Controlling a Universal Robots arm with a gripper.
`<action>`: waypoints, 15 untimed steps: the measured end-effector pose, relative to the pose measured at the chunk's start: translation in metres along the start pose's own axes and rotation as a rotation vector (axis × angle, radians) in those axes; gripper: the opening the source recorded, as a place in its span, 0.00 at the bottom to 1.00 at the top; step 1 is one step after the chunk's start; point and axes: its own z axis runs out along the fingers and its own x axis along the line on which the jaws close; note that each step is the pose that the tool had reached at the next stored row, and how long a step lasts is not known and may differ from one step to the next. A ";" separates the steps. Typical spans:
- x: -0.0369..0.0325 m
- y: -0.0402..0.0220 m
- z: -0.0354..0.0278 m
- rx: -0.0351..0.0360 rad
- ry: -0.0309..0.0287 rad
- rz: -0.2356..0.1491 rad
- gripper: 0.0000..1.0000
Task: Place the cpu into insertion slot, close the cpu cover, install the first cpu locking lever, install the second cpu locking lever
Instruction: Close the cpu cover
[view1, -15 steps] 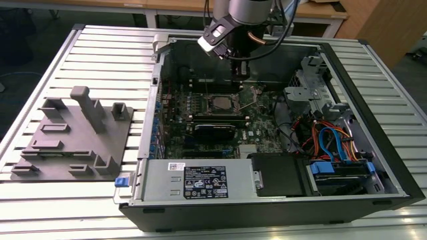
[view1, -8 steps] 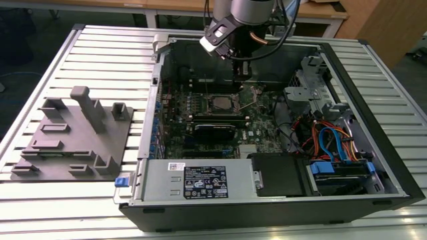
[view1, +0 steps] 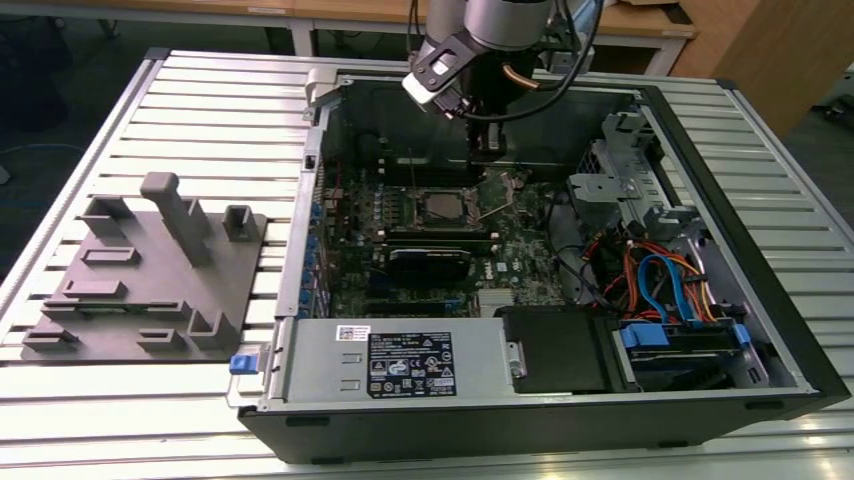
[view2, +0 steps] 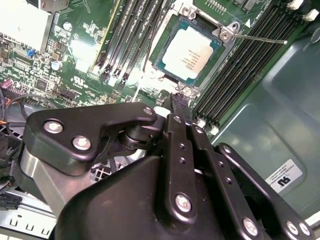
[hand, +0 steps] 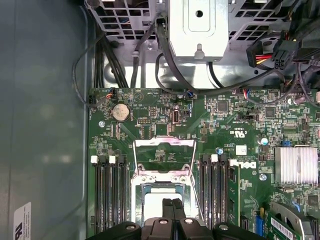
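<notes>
The cpu, a pale silver square, lies in the insertion slot on the green motherboard; it also shows in the first wrist view. The cpu cover, a silvery frame with a square window, is swung open on the right side of the socket in the exterior view. A thin locking lever sticks out from one socket corner. My gripper is shut with nothing between its fingers, its tip hovering just over the socket's edge. In the exterior view the arm reaches down into the open case, with the gripper above the slot.
Black memory slots flank the socket on both sides. A finned heatsink, a metal drive cage and cable bundles crowd the case. A grey fixture plate lies at the exterior view's left.
</notes>
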 end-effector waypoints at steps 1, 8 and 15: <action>0.0000 0.0003 0.0000 0.0000 -0.0001 0.000 0.11; 0.0000 0.0023 0.0001 0.0000 -0.0010 0.001 0.11; 0.0001 0.0039 0.0001 0.0000 -0.0013 0.001 0.11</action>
